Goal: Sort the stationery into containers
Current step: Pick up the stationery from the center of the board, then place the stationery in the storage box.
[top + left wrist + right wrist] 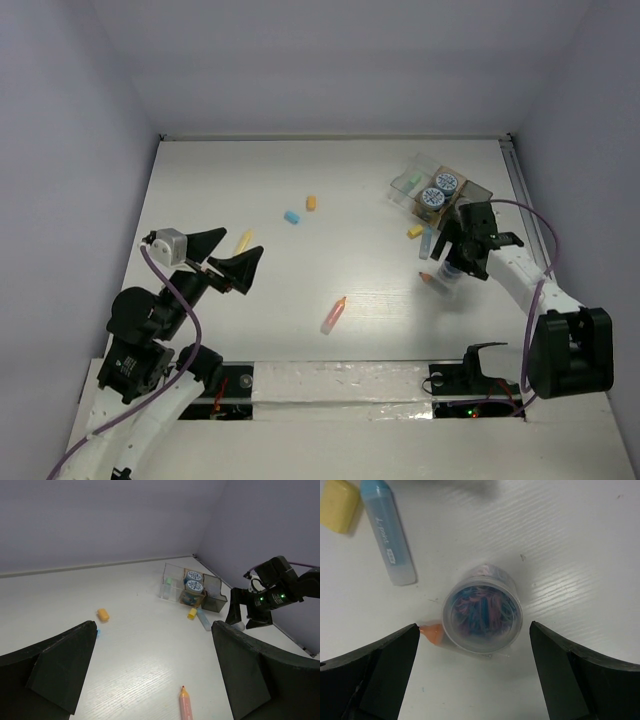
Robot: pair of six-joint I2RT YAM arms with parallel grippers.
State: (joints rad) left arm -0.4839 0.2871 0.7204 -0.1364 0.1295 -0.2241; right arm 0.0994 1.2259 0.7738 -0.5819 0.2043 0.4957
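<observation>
**Right gripper poised over jar of clips amid scattered stationery**

A white worktop [330, 180] carries the loose items. By its right edge the right gripper [474, 626] hangs over a clear jar of coloured clips [482, 612], its fingers spread wide to either side and touching nothing. Toward the left edge the left gripper [240, 248] sits raised, fingers likewise apart and empty.

Near the far right corner a clear plastic box [403, 185] and a dark tray [478, 192] stand together. Two blue-and-white-lidded jars [446, 183] stand upright there, though which compartment holds them is unclear.

A blue stick [387, 535] lies just beside the clip jar, and an orange stick tip [432, 632] touches the jar's side. A pink-orange stick [333, 314] lies near the middle of the near edge, and a yellow stick [243, 240] lies under the left gripper. A yellow eraser [339, 505] rests by the blue stick's end. A blue eraser [292, 216] and an orange eraser [311, 203] lie close together mid-worktop.
</observation>
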